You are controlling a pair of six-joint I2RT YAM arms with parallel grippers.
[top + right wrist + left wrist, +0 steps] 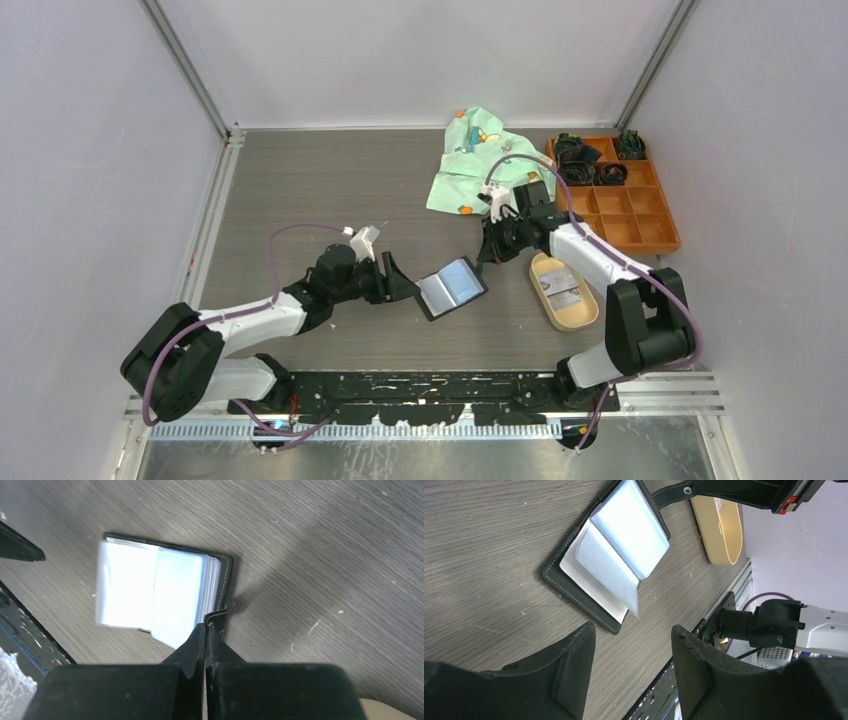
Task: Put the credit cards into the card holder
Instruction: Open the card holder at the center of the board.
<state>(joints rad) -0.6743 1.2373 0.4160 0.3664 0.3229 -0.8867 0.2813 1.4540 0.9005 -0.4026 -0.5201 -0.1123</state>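
Observation:
The black card holder (427,301) lies open on the table's middle, pale sleeves fanned upward. A light blue-looking clear sleeve (462,280) sits on its right leaf, also seen in the left wrist view (631,527) and the right wrist view (177,595). A credit card (563,285) with dark markings lies in the tan tray. My right gripper (487,255) (206,625) is shut on the holder's snap tab (218,617). My left gripper (395,280) (634,630) stands open and empty just left of the holder (574,592), apart from it.
The tan oval tray (580,318) (719,530) lies right of the holder. An orange compartment box (640,225) with dark items in its far cells stands at the back right. A patterned green cloth (475,160) lies at the back. The black base rail (450,385) runs along the near edge.

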